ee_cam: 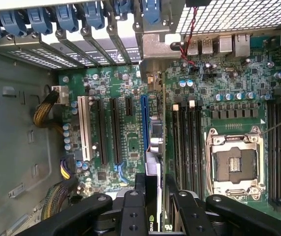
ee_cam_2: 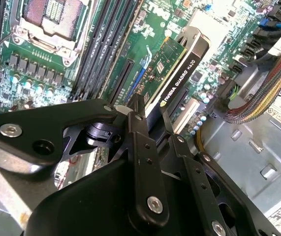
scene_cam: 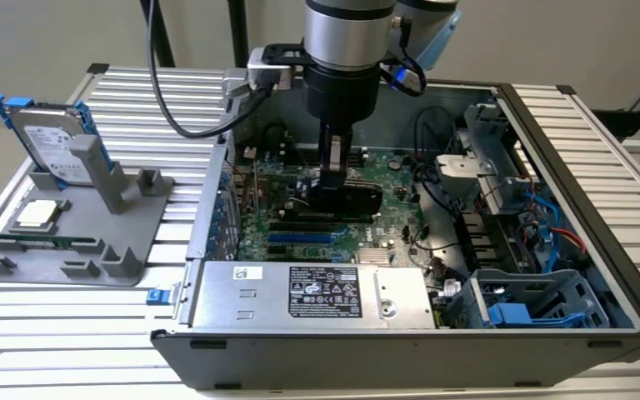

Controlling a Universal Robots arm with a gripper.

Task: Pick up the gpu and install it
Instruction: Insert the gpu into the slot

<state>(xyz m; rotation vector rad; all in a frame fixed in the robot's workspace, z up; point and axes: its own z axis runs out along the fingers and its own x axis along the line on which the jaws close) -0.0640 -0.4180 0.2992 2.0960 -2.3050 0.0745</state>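
The gpu (scene_cam: 350, 198) is a flat card with a black cooler and a green board. It stands on edge inside the open computer case, low over the motherboard (scene_cam: 287, 218). My gripper (scene_cam: 332, 177) reaches down from above and is shut on the card's upper edge. In the second wrist view the gpu (ee_cam_2: 177, 73) runs away from the black fingers (ee_cam_2: 139, 132), cooler on one side and green board on the other. In the first wrist view the gpu (ee_cam: 153, 164) is seen edge-on beside the long blue slot (ee_cam: 144, 123). I cannot tell whether it sits in a slot.
The case walls (scene_cam: 565, 167) enclose the work area. A power supply (scene_cam: 309, 292) lies at the front and a drive cage (scene_cam: 532, 304) with cables at the exterior view's right. Outside the case, a grey stand (scene_cam: 76, 250) holds a hard drive (scene_cam: 53, 142). The CPU socket (ee_cam: 234, 164) is open.
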